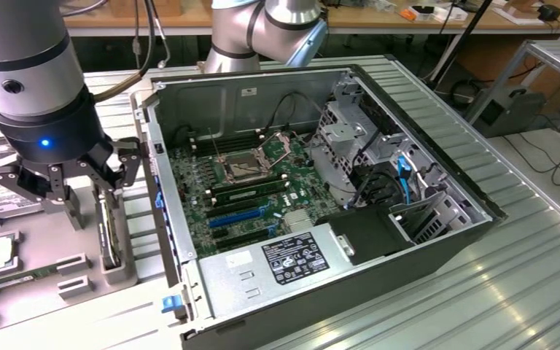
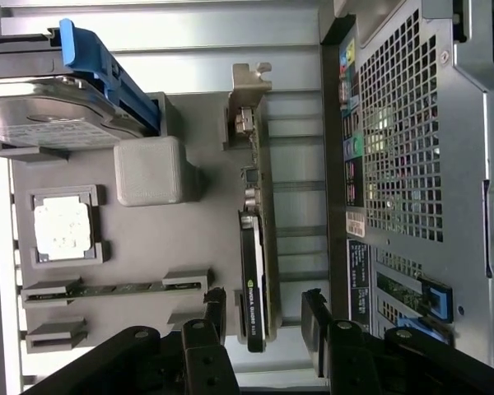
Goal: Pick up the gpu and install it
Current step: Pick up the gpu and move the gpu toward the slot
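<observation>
The gpu [image 2: 254,271] is a slim black card standing on its long edge in a grey holder on the parts tray [image 2: 198,239], its silver bracket [image 2: 249,99] at the far end. In the exterior view the gpu [image 1: 111,235] stands just outside the open computer case [image 1: 378,240], at that view's left. My gripper [image 2: 263,317] hangs open right above the card, one finger on each side of its near end and neither touching it. The same gripper [image 1: 90,200] sits low over the tray in the exterior view. Nothing is held.
On the tray lie a silver hard drive [image 2: 53,111] in a blue carrier, a processor chip [image 2: 63,229], a green memory stick [image 2: 119,288] and a grey block [image 2: 152,169]. The case's motherboard [image 1: 251,179] lies exposed, its expansion slots [image 1: 241,219] close to the tray.
</observation>
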`<state>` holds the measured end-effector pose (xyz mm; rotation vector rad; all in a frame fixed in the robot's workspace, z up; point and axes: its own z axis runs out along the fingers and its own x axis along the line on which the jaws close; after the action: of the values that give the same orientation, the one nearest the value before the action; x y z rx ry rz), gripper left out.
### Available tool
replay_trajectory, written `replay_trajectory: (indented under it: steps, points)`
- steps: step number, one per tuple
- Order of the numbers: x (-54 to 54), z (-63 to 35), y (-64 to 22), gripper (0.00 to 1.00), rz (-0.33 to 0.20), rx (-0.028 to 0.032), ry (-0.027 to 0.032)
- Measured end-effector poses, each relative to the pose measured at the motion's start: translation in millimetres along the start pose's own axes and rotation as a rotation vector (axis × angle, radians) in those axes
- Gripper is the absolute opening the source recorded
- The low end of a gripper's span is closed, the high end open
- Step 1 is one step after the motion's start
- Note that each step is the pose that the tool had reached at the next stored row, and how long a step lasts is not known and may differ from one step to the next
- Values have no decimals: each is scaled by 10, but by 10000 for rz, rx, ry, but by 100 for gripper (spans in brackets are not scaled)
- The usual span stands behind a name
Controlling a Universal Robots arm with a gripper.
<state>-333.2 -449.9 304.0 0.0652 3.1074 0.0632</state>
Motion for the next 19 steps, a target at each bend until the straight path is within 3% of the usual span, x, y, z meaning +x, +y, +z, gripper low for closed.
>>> replay_trajectory:
  steps: [19]
  points:
    - [2, 117, -6, 50, 1, -1, -1]
